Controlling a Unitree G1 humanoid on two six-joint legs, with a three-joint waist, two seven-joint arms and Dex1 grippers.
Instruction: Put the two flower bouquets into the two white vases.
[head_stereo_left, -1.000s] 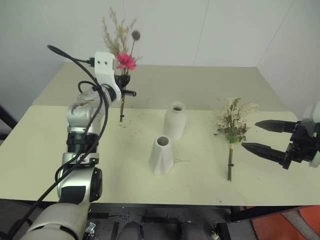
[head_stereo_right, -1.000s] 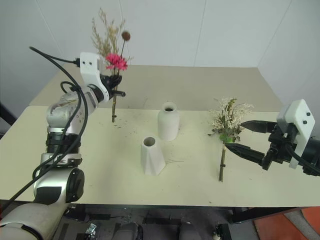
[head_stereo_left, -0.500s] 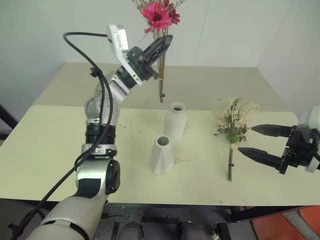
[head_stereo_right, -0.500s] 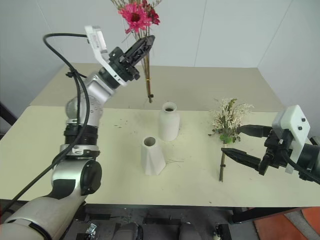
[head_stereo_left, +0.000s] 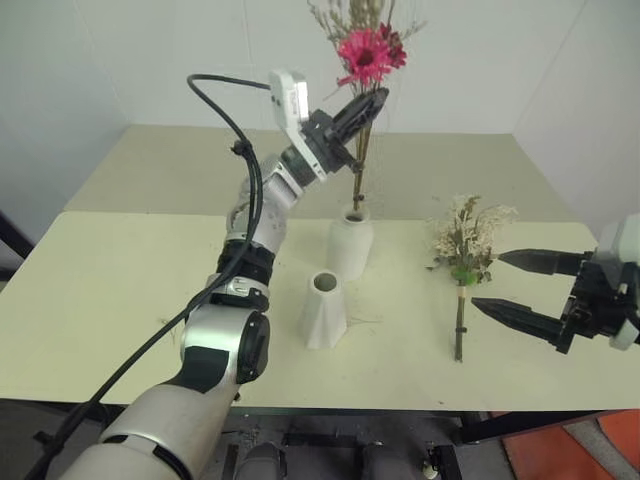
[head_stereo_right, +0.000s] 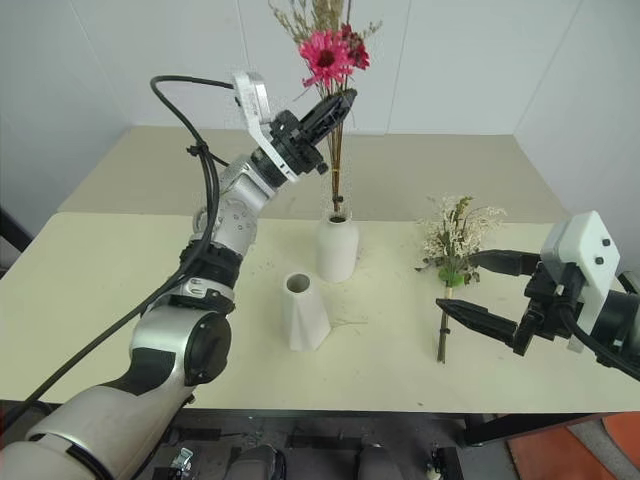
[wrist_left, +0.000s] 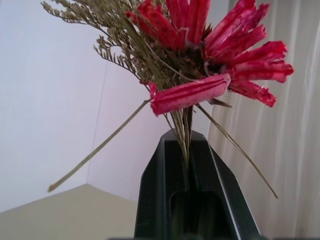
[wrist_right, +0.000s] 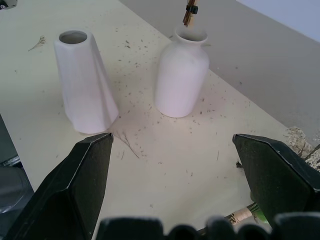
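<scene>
My left gripper (head_stereo_left: 372, 101) is shut on the stems of the beige-grass bouquet with the pink flower (head_stereo_left: 368, 48), also seen close up as the pink flower (wrist_left: 210, 45). It holds the bunch upright above the rounded white vase (head_stereo_left: 351, 246), and the stem ends (wrist_right: 189, 13) hang right at the vase's mouth. The faceted white vase (head_stereo_left: 323, 310) stands in front of it, nearer me. The cream-white bouquet (head_stereo_left: 466, 243) lies on the table to the right. My right gripper (head_stereo_left: 488, 281) stands open just right of its stem, apart from it.
The pale table (head_stereo_left: 120, 290) is sprinkled with dried crumbs around the vases. A second beige surface (head_stereo_left: 200, 160) and a white wall lie behind. The table's front edge runs close below the faceted vase and the lying stem.
My left gripper has swung to the right with the pink-flower bouquet and tipped upward, from left of the vases to over the rounded vase. The right gripper has stayed put.
</scene>
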